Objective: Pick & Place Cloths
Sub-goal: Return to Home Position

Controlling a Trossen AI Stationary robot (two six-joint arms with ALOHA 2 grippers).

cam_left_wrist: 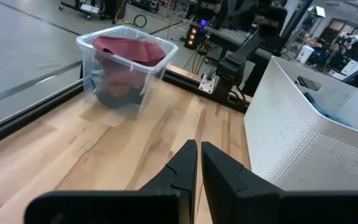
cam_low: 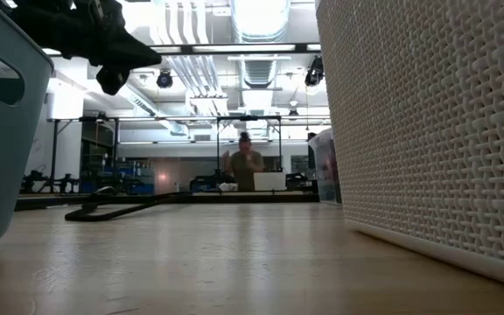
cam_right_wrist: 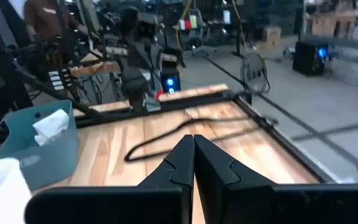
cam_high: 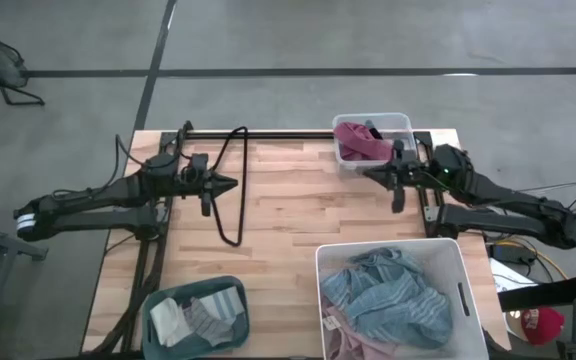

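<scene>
cloths (cam_high: 388,295) lay in three bins (cam_high: 462,262); left jaws and right jaws hung clenched, empty, toward the table's (cam_high: 288,220) far edge.

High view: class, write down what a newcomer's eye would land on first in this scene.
The big white bin at lower right, heaped with blue-striped cloth. Then the teal bin of cloths at lower left, and the left gripper and right gripper, both shut, pointing at each other over the table.
</scene>
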